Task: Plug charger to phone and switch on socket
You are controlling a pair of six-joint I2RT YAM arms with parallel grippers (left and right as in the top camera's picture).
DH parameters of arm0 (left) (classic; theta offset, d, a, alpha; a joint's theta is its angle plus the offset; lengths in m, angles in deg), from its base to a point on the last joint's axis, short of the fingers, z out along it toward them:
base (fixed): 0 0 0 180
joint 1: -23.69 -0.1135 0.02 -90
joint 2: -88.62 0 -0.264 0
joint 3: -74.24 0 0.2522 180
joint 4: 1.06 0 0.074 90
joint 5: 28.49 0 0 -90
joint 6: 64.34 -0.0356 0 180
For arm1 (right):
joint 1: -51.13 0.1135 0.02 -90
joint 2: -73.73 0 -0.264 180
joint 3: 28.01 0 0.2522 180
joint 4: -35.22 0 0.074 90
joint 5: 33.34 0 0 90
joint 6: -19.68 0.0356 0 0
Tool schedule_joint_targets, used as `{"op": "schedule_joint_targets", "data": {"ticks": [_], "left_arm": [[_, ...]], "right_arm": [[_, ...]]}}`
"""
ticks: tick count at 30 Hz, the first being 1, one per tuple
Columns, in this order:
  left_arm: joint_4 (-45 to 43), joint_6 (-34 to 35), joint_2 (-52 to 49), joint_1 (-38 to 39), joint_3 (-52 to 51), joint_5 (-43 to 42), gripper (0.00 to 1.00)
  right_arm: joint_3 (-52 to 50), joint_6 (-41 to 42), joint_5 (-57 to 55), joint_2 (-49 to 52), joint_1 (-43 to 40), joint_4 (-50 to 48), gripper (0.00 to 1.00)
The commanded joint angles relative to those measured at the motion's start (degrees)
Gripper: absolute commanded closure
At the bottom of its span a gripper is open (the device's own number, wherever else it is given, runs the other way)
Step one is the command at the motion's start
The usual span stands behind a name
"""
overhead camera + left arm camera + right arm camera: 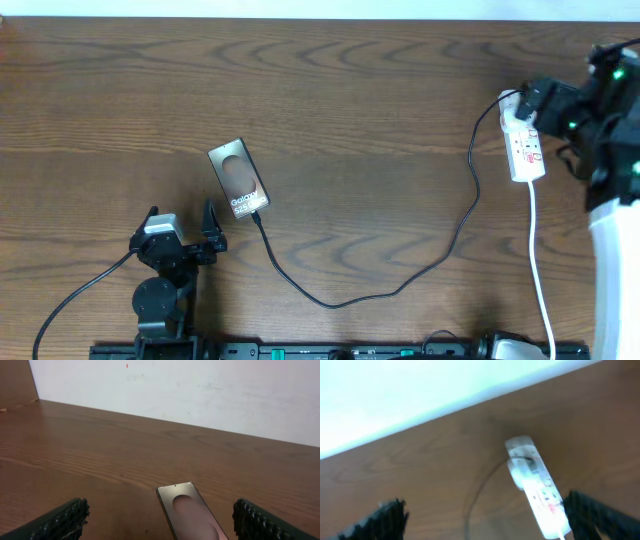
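Observation:
The phone (239, 180) lies flat left of the table's middle; its far end also shows in the left wrist view (192, 512). The black charger cable (400, 285) runs from the phone's near end, where its tip touches the phone's edge, in a long curve to a white adapter on the socket (524, 145) at the far right. My left gripper (182, 220) is open and empty, just near-left of the phone (160, 522). My right gripper (535, 100) is open over the socket's far end. In the blurred right wrist view the socket (540, 492) lies near the right finger of that gripper (485, 515).
The socket's white cord (540, 270) runs from the strip down to the front edge. A black cable (75, 295) trails from the left arm's gripper end. A white wall borders the table's far edge (200, 390).

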Motion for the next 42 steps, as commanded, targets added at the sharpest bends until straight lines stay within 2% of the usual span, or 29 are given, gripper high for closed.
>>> {"op": "schedule_joint_targets", "data": {"ticks": [1,8,14,28,40,42], "left_arm": [[2.8,-0.7,-0.2,0.3,-0.7,1.6,0.06],[2.8,-0.7,-0.2,0.3,-0.7,1.6,0.06],[2.8,-0.7,-0.2,0.3,-0.7,1.6,0.06],[2.8,-0.7,-0.2,0.3,-0.7,1.6,0.06],[2.8,-0.7,-0.2,0.3,-0.7,1.6,0.06],[2.8,-0.7,-0.2,0.3,-0.7,1.6,0.06]], "right_arm": [[-9.2,-1.9,0.0,-4.5,4.4,-10.4,0.01],[-32.6,-8.1,0.0,-13.0,11.6,-41.7,0.01],[-48.6,-10.1,0.0,-20.8,13.5,-54.3,0.01],[-72.8,-10.1,-0.1,-50.8,13.4,-55.3,0.01],[-73.2,-13.9,-0.1,-68.7,13.3,-29.6,0.01],[-73.2,-14.2,-1.2,-71.1,13.3,-28.8,0.01]]}}
